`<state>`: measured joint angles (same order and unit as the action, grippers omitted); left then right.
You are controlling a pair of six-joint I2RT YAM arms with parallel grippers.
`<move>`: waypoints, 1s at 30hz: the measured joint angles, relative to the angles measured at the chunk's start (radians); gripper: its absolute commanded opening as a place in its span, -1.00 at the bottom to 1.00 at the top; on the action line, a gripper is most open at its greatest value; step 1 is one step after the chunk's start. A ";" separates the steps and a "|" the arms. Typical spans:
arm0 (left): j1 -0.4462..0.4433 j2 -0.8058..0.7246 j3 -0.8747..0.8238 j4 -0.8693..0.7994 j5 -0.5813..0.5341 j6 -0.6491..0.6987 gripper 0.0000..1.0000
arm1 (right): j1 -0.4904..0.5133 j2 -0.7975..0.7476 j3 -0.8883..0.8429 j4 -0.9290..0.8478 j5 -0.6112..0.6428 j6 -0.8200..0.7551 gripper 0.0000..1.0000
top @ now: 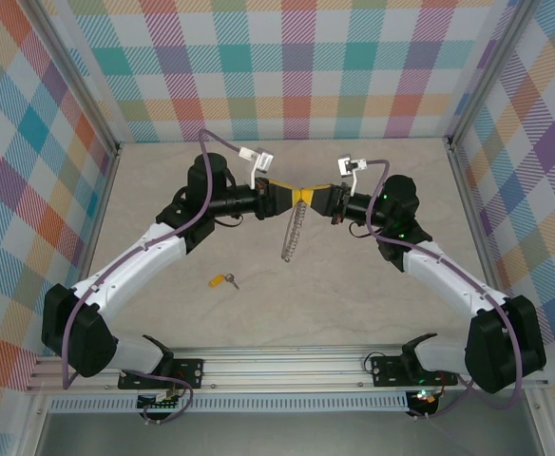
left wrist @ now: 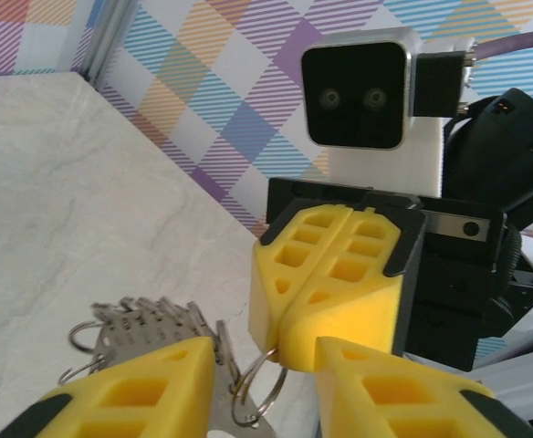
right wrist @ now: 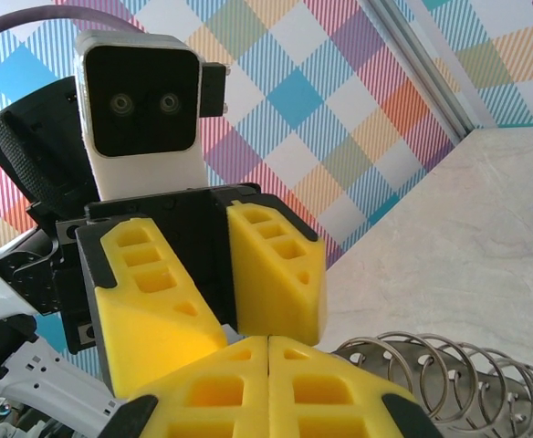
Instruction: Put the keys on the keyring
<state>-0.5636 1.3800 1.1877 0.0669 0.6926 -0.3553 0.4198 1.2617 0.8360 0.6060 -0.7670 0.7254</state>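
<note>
The keyring (top: 291, 233) is a flat metal strip with silvery rings along it, hanging from mid-air above the table. My right gripper (top: 309, 195) is shut on its top ring (left wrist: 259, 383). The left gripper (top: 293, 195) faces it tip to tip. Its yellow fingers (left wrist: 148, 392) stand apart on either side of that ring and of the right gripper's tip (left wrist: 285, 345). In the right wrist view, the rest of the keyring (right wrist: 440, 374) trails to the right of my shut right gripper (right wrist: 268, 345). The left gripper (right wrist: 259, 328) is spread just beyond it. The yellow-headed key (top: 223, 279) lies alone on the table, below the left arm.
Checked walls (top: 296, 66) with metal corner posts enclose the pale table (top: 373, 294) on three sides. An aluminium rail (top: 287, 366) with both arm bases runs along the near edge.
</note>
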 measured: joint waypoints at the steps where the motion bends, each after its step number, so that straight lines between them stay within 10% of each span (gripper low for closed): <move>1: 0.000 0.001 0.000 0.004 0.005 0.000 -0.41 | 0.000 0.001 0.000 0.000 0.000 0.000 -1.00; 17: 0.003 0.002 -0.021 0.018 0.032 -0.005 -0.48 | 0.000 0.006 0.001 0.000 0.000 0.000 -1.00; 27: 0.004 0.001 -0.026 0.013 0.037 -0.018 -1.00 | -0.001 0.010 0.001 0.000 0.000 0.000 -1.00; 30: 0.004 0.001 -0.026 0.011 0.036 -0.015 -1.00 | 0.000 0.012 0.008 -0.021 0.005 -0.002 -0.15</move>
<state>-0.5594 1.3811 1.1618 0.0776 0.7288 -0.3702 0.4198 1.2739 0.8440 0.5854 -0.7624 0.7231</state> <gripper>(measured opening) 0.050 0.140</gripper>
